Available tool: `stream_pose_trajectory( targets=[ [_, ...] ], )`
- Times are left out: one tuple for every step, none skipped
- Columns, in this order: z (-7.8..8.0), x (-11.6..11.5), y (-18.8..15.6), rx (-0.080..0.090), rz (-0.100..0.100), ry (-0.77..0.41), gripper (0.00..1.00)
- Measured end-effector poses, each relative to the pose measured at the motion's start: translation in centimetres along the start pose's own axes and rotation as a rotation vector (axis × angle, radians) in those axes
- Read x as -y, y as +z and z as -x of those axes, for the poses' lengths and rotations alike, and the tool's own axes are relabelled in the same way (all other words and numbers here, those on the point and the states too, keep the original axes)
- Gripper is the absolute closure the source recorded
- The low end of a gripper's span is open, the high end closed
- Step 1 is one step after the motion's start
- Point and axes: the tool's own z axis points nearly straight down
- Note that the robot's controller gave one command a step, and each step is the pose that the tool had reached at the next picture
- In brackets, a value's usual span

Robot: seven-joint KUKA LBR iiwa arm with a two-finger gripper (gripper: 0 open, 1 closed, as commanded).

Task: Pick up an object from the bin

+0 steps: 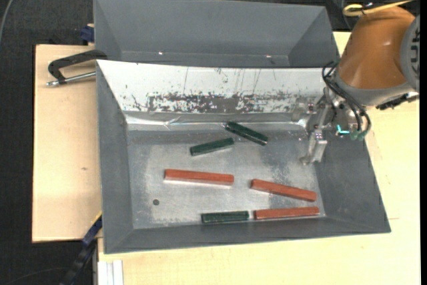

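Observation:
My gripper (311, 155) hangs at the right side of the bin, its fingers pointing down close to the right wall, with nothing between them. A red-brown bar (283, 190) lies on the floor just below and left of it. Another red-brown bar (287, 213) rests near the front wall. A dark green bar (246, 133) lies tilted at the back, to the gripper's left.
A second dark green bar (212, 146) lies mid-bin, a long red-brown bar (199, 177) left of centre, and a third dark green bar (225, 217) at the front. The orange-covered arm reaches over the bin's right rim.

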Motion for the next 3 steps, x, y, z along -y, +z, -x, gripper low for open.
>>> stream_pose_trajectory(
  targets=[
    [-7.3, -5.8, 7.4, 0.007, 0.000, 0.021, 0.00],
    [-7.3, -5.7, 7.4, 0.008, -0.001, 0.021, 1.00],
    [-3.3, -7.0, -11.9, 0.022, -0.004, -0.141, 1.00]
  ],
)
